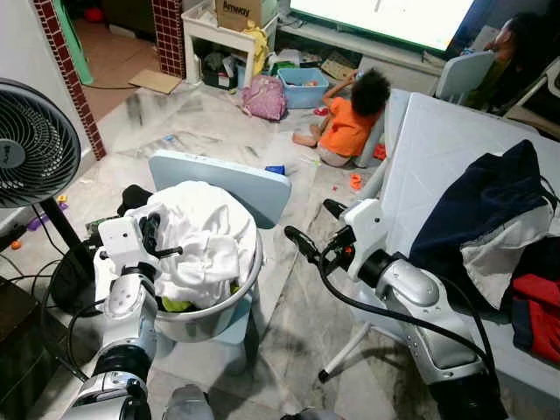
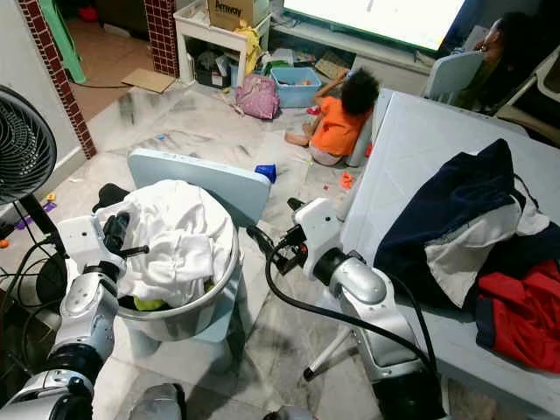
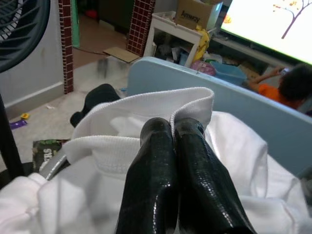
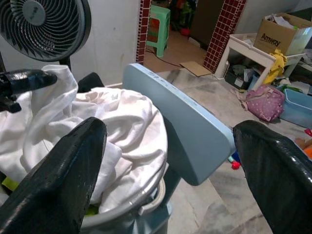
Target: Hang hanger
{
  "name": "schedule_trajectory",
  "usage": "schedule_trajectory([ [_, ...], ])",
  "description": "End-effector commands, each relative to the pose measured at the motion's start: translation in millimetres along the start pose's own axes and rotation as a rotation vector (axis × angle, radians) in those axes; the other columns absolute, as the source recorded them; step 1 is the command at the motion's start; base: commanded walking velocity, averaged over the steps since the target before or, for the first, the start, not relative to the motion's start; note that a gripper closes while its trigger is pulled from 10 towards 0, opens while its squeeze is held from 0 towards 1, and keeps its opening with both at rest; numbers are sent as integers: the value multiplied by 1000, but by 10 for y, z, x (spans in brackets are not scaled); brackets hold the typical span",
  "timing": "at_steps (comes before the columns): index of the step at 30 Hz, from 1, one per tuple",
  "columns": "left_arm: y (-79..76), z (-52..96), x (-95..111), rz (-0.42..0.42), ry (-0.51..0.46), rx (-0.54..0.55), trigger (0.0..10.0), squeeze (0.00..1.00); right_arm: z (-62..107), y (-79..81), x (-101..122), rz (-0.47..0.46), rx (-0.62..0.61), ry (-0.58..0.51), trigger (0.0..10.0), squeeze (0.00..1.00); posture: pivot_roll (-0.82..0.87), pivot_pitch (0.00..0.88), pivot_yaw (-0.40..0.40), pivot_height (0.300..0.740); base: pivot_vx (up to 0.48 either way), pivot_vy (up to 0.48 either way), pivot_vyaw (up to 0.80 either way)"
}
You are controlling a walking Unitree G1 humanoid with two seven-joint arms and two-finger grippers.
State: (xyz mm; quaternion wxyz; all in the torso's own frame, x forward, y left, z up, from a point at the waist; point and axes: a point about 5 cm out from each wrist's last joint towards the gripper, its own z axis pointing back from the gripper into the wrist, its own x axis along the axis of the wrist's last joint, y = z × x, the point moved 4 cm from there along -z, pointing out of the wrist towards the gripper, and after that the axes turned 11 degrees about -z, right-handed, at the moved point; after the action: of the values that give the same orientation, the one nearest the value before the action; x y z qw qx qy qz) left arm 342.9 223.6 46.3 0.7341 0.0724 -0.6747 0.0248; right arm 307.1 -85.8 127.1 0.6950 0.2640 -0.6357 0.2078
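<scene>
No hanger can be made out. A grey basin [image 1: 206, 317] heaped with white laundry [image 1: 206, 236] stands on a light blue chair [image 1: 223, 179]. My left gripper [image 1: 150, 229] is at the basin's left side, over the pile. Its fingers [image 3: 171, 124] are shut together, and a ribbed white fold [image 3: 187, 105] rises right at their tips. My right gripper [image 1: 315, 225] hangs open to the right of the chair, above the floor. Its two fingers [image 4: 73, 165] are spread wide with nothing between them, pointing toward the basin.
A white table [image 1: 437, 149] on the right carries dark blue, white and red clothes [image 1: 490, 219]. A standing fan [image 1: 31, 149] and cables are on the left. A child in an orange shirt [image 1: 348, 122] sits on the floor among toys, and another person [image 1: 516, 44] sits at the far right.
</scene>
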Motion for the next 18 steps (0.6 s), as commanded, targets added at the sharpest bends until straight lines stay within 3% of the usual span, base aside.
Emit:
schedule_trajectory([
  [1, -32, 22, -117, 9, 57, -4, 10000, 1000, -7, -36, 20, 13, -11, -2, 10000, 0, -4, 37, -122, 740, 0, 0, 0],
  [18, 69, 154, -185, 65, 29, 39, 10000, 1000, 5, -57, 21, 17, -13, -2, 10000, 0, -2, 34, -119, 740, 0, 0, 0],
])
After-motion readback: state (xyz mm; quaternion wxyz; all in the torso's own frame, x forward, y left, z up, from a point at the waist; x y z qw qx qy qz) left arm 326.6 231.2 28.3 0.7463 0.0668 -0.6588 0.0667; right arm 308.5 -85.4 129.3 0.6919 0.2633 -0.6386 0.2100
